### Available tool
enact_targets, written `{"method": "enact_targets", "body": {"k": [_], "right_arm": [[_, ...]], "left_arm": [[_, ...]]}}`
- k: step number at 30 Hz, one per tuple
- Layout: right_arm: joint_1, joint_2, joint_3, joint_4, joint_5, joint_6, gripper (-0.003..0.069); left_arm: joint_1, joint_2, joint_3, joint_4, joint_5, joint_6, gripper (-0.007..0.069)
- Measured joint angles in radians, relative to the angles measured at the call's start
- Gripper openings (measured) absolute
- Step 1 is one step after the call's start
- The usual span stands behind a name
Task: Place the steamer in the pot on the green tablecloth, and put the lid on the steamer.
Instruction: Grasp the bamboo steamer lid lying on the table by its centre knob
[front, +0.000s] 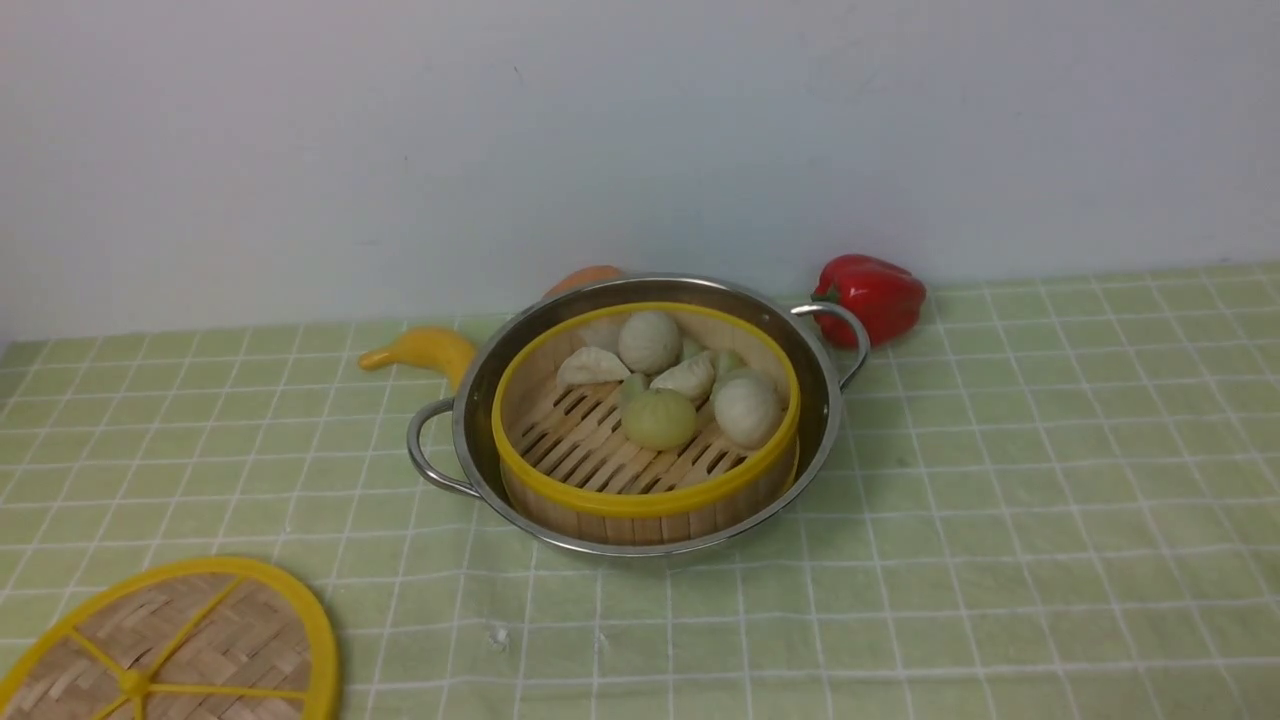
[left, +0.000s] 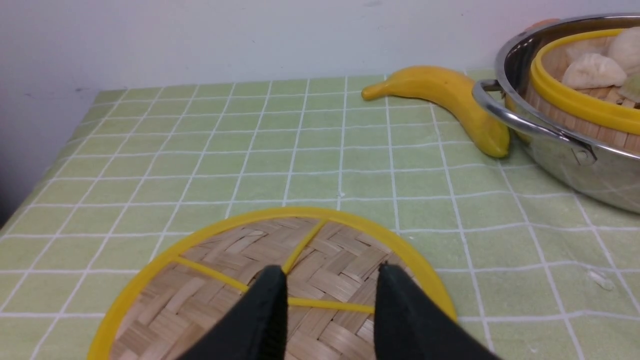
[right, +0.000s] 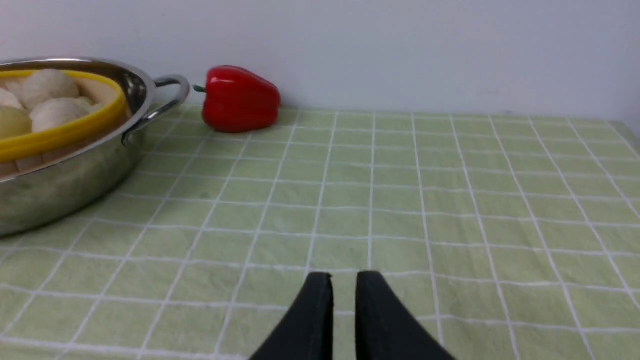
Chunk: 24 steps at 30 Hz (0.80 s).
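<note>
Flanking the pot (front: 825, 400) on the green tablecloth (front: 1000, 500) are a banana (front: 425, 350) far left and a red pepper (front: 875, 295) far right. An orange thing (front: 585, 280) is mostly hidden behind the pot. The steamer (front: 645, 498) sits inside the pot. The lid (front: 190, 640) lies near left, cut off by the frame. The left gripper (left: 331, 270) has its jaws spread above the lid. The right gripper (right: 344, 275) has its jaws nearly together and empty.

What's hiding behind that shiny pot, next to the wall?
A banana pokes out on the left. An orange thing peeks over the rim of the pot, mostly hidden, so I cannot name it.
</note>
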Motion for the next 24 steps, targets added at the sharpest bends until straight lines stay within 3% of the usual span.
{"method": "enact_targets", "body": {"k": [24], "right_arm": [[-0.025, -0.009, 0.002, 0.04, -0.012, 0.025, 0.0165]], "left_arm": [[0.0, 0.0, 0.0, 0.0, -0.001, 0.0, 0.0243]]}}
